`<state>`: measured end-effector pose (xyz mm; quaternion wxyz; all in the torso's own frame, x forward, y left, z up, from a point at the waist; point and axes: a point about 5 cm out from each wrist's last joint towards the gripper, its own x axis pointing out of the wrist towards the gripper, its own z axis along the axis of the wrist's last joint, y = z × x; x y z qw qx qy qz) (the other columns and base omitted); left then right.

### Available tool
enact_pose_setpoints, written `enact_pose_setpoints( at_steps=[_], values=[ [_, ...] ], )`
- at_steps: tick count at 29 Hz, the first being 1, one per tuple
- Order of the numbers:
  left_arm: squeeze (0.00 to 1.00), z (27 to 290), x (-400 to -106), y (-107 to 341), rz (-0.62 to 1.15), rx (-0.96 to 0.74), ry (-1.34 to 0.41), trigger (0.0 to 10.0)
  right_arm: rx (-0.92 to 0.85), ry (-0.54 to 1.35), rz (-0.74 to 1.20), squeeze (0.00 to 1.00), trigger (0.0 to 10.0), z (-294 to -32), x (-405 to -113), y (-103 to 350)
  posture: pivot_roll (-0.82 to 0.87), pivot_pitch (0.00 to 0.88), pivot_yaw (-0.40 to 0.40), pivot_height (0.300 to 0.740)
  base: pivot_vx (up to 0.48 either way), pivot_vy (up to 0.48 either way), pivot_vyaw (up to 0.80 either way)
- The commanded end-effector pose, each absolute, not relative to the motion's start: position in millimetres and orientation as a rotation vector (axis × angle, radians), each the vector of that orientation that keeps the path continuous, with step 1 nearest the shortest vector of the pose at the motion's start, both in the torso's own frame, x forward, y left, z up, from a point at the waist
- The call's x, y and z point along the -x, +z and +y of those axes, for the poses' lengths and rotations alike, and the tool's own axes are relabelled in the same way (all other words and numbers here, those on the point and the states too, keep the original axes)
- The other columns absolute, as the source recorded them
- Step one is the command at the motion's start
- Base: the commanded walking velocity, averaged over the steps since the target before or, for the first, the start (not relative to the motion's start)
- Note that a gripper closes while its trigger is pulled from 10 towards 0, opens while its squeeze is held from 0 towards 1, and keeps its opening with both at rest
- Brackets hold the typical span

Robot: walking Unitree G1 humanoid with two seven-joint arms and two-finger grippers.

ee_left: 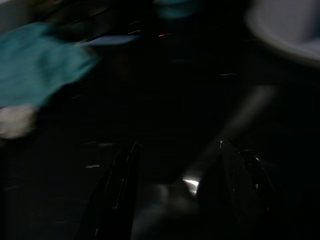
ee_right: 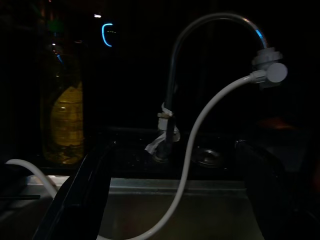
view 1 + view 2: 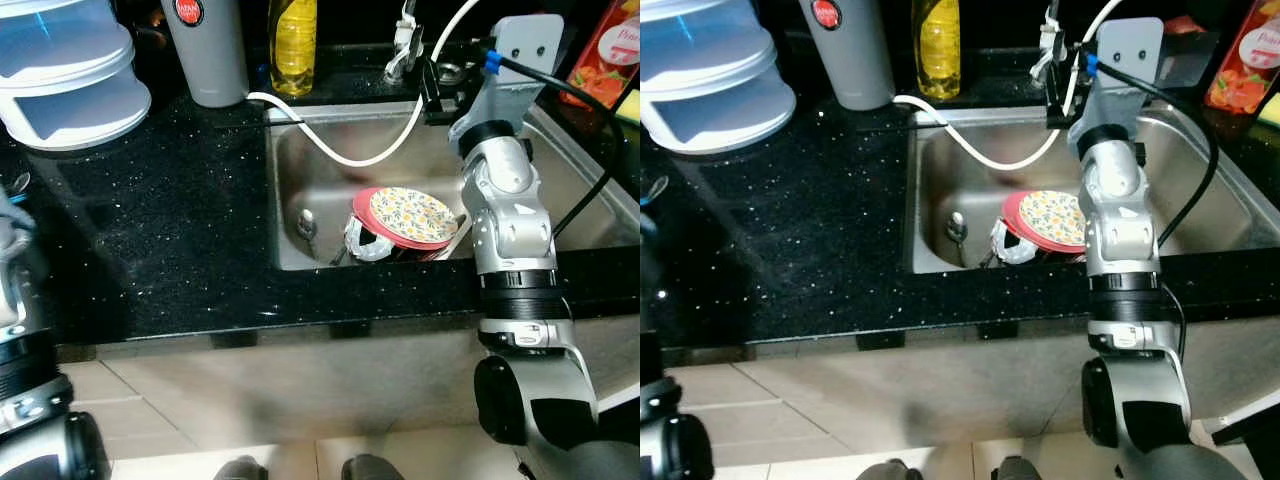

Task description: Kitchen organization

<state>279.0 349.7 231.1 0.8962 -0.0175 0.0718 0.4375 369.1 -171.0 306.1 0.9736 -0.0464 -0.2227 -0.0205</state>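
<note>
Plate [image 3: 411, 216] tilted, face up, in sink [image 3: 300, 150].

Both eye views look steeply down from the head, sharing the sink [image 3: 320, 190] and counter [image 3: 160, 240]. The right wrist view faces the tap [image 2: 200, 60] close ahead of the right gripper [image 2: 175, 200]; the left wrist view hovers low over dark counter.

Left wrist view: dark and smeared, a teal shape [image 1: 40, 65] too blurred to name.
Faucet [image 2: 200, 35]: its base visible behind the sink.
Dishes under the floral plate [image 3: 412, 215]: mostly covered.
Stacked containers [image 3: 65, 75]: cut by the frame edge.
</note>
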Motion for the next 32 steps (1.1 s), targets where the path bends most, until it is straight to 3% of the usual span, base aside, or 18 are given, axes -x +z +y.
enact_pose_setpoints(
  at_steps=[1, 2, 3, 9, 10, 15, 17, 30, 31, 32],
  values=[
    [0.0, 361.1, -271.1, 230.9, 0.165, 0.011, 0.962, 10.0, 0.09, -0.03, -0.447, 0.0, 10.0, -168.8, -369.8, 305.2, 0.11, 0.033, 0.015, 0.74, 0.0, 0.0, 0.0],
    [0.25, 363.2, -268.9, 230.7, 0.167, 0.009, 0.972, 10.0, 0.092, -0.031, -0.446, 0.0, 10.0, -169.2, -369.7, 304.8, 0.11, 0.037, 0.016, 0.74, 0.0, 0.0, 0.0],
    [1.0, 363.9, -267.1, 229.5, 0.166, 0.006, 0.969, 10.0, 0.093, -0.031, -0.444, 0.0, 10.0, -169.5, -369.5, 304.4, 0.11, 0.04, 0.017, 0.74, 0.0, 0.0, 0.0],
    [1.0, 349.4, -259.0, 228.6, 0.057, 0.035, 1.005, 10.0, 0.096, -0.035, -0.434, 0.0, 10.0, -171.1, -369.4, 301.0, 0.11, 0.05, 0.016, 0.74, 0.0, 0.0, 0.0],
    [0.0, 343.5, -255.7, 227.6, 0.011, 0.115, 1.024, 10.0, 0.096, -0.034, -0.432, 0.0, 10.0, -171.0, -369.7, 300.6, 0.11, 0.055, 0.015, 0.74, 0.0, 0.0, 0.0],
    [0.0, 334.0, -254.8, 218.2, -0.014, 0.317, 1.004, 10.0, 0.094, -0.029, -0.429, 0.0, 10.0, -169.6, -370.9, 300.9, 0.12, 0.059, 0.006, 0.74, 0.0, 0.0, 0.0],
    [0.0, 331.0, -257.6, 197.9, 0.072, 0.486, 0.972, 10.0, 0.092, -0.015, -0.431, 0.0, 10.0, -166.1, -372.4, 302.4, 0.12, 0.06, 0.002, 0.74, 0.0, 0.0, 0.0],
    [0.0, 340.5, -256.4, 172.8, 0.191, 0.597, 0.99, 10.0, 0.092, -0.003, -0.43, 0.0, 10.0, -163.5, -373.0, 302.9, 0.12, 0.062, -0.01, 0.74, 0.0, 0.0, 0.0],
    [0.0, 342.0, -258.6, 173.5, 0.195, 0.635, 0.98, 0.0, 0.092, -0.003, -0.432, 0.0, 10.0, -163.5, -372.9, 303.4, 0.11, 0.061, -0.008, 0.74, 0.0, 0.0, 0.0],
    [0.0, 342.0, -258.6, 173.5, 0.195, 0.635, 0.98, 0.0, 0.092, -0.003, -0.432, 0.0, 10.0, -163.5, -372.9, 303.4, 0.11, 0.061, -0.008, 0.74, 0.0, 0.0, 0.0]
  ],
)
